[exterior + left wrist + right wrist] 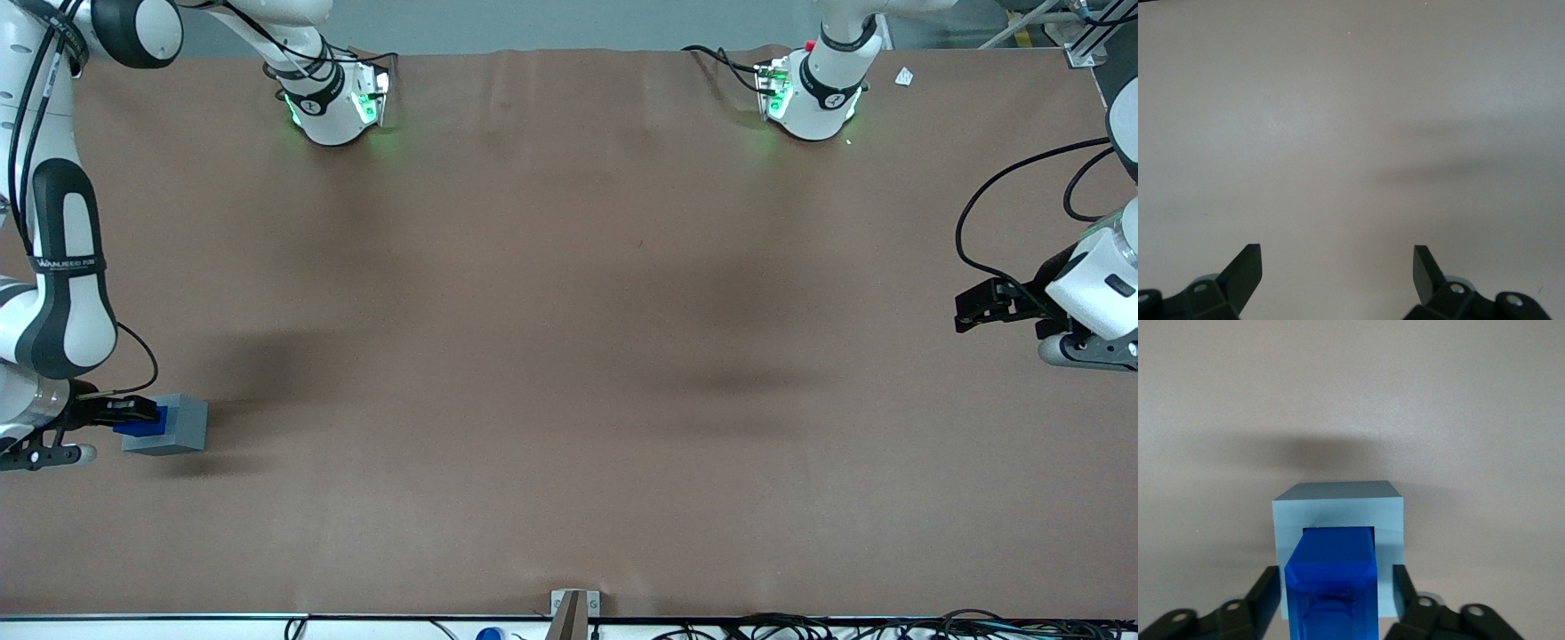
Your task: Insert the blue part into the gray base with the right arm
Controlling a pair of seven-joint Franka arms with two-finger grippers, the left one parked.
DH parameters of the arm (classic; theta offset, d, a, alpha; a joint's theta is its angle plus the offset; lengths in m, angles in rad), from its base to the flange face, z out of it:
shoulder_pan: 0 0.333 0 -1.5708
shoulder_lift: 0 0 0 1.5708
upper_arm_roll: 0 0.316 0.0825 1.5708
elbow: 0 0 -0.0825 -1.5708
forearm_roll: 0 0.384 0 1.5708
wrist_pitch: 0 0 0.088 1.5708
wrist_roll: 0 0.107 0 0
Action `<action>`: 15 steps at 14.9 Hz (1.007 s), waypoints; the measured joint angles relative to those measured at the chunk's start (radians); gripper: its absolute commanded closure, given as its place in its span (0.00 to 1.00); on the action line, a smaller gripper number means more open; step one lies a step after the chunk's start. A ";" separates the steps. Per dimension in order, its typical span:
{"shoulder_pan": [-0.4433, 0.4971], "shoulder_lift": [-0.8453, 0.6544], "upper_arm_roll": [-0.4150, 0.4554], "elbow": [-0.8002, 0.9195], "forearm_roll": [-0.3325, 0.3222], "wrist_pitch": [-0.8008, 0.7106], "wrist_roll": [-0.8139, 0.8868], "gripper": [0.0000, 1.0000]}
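The gray base (178,425) lies on the brown table at the working arm's end. The blue part (142,426) sticks out of its side facing the right arm. In the right wrist view the blue part (1331,580) sits with its end inside the square recess of the gray base (1338,510), framed by the rim. My right gripper (132,411) is at the blue part's outer end. In the wrist view the gripper (1335,570) is open; its black fingers (1266,587) stand apart on either side of the block and do not touch the blue part.
The brown table (569,356) stretches from the blocks toward the parked arm's end. Two arm bases (333,102) stand farthest from the front camera. A small bracket (573,609) sits at the table edge nearest the camera, with cables along it.
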 measured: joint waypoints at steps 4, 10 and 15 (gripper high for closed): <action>0.004 -0.056 0.005 0.054 0.000 -0.083 0.020 0.00; 0.072 -0.340 0.018 0.082 0.003 -0.460 0.197 0.00; 0.184 -0.526 0.022 0.078 0.001 -0.631 0.397 0.00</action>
